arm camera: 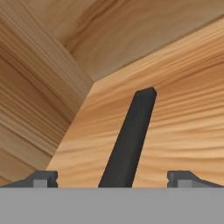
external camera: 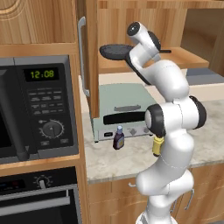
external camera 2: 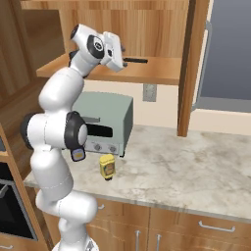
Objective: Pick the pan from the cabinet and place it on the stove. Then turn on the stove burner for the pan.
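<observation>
The pan [external camera: 114,51] is sitting on the bottom shelf of the open cabinet [external camera: 89,65], its straight handle [arm camera: 130,140] pointing out along the wood. The gripper [arm camera: 117,178] is hovering right over that handle with its fingers [arm camera: 43,178] spread wide on either side, not touching it. A toaster oven [external camera: 124,109] is standing on the counter [external camera 2: 196,166] below

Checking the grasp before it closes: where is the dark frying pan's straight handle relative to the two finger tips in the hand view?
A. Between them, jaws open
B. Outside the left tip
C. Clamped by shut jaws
A: the dark frying pan's straight handle runs up between the spread tips of the gripper, untouched.
</observation>
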You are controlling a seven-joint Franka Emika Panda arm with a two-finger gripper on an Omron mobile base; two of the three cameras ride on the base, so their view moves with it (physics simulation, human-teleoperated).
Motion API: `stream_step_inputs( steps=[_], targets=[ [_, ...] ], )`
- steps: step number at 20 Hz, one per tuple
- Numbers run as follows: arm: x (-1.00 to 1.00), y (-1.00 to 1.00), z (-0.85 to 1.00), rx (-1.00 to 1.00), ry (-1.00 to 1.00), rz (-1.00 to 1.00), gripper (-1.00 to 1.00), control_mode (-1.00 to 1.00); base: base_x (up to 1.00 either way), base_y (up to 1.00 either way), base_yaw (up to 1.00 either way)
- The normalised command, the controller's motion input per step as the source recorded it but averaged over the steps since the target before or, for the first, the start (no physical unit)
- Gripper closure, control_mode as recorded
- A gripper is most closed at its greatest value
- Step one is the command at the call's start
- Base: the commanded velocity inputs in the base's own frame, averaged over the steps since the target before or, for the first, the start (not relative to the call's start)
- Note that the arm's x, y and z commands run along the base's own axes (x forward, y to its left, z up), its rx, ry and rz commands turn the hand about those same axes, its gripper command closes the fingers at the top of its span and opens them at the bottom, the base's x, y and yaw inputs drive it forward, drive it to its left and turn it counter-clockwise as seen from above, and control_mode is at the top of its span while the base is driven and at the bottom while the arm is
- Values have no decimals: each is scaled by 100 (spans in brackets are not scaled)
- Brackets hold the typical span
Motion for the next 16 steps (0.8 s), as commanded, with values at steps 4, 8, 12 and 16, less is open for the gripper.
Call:
stream_step_inputs(
  steps=[4, 8, 12, 16],
  targets=[
    [7, -14, -31, 3, 0, 0, -100, -100, 0, 0, 0],
    [13, -4, -30, 1, 1, 0, -100, -100, 0, 0, 0],
    [18, -1, -28, 2, 2, 0, -100, -100, 0, 0, 0],
    [19, -4, -28, 4, 1, 0, -100, -100, 0, 0, 0]
  ],
)
